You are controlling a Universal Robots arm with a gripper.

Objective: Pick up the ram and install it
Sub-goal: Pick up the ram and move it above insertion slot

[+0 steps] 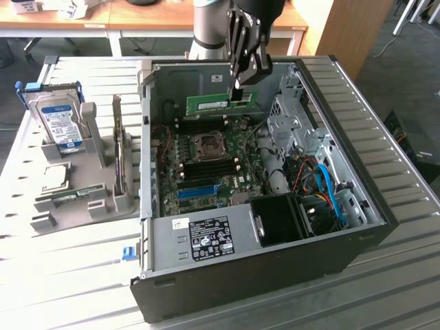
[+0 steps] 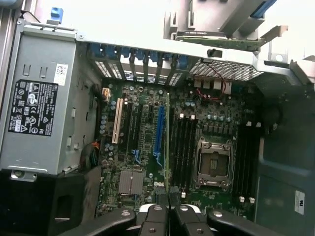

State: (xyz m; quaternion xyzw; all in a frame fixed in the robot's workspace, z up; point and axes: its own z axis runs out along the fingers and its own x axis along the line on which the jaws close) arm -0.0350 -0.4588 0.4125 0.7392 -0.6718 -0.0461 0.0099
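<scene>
End effector (image 1: pixel 237 88) is clamped on the ram (image 1: pixel 210 104), its fingers closed on the stick's upper edge near one end. The arm (image 1: pixel 210 27) comes down from the top of the exterior view, and the black wrist points the fingers straight down into the open case (image 1: pixel 240 282). The ram hangs level, long edge horizontal, over the motherboard (image 1: pixel 206 161) and close to the case's far wall. From the wrist it shows edge-on as a thin green line running away from the fingertips, lying between the blue slot (image 2: pixel 158 130) and the black slots (image 2: pixel 184 147) beside the CPU socket (image 2: pixel 214 164). Whether it touches a slot I cannot tell. The power supply (image 1: pixel 206 237) sits at the case's near end.

The case lies on its side on a pale, ribbed metal worktop (image 1: pixel 385 275). At the exterior view's left stands a grey holder (image 1: pixel 96 148) with a hard drive (image 1: pixel 58 120) upright in it and a second green stick (image 1: pixel 72 198) lying lower down. Wooden desks (image 1: pixel 137 14) line the back of the room.
</scene>
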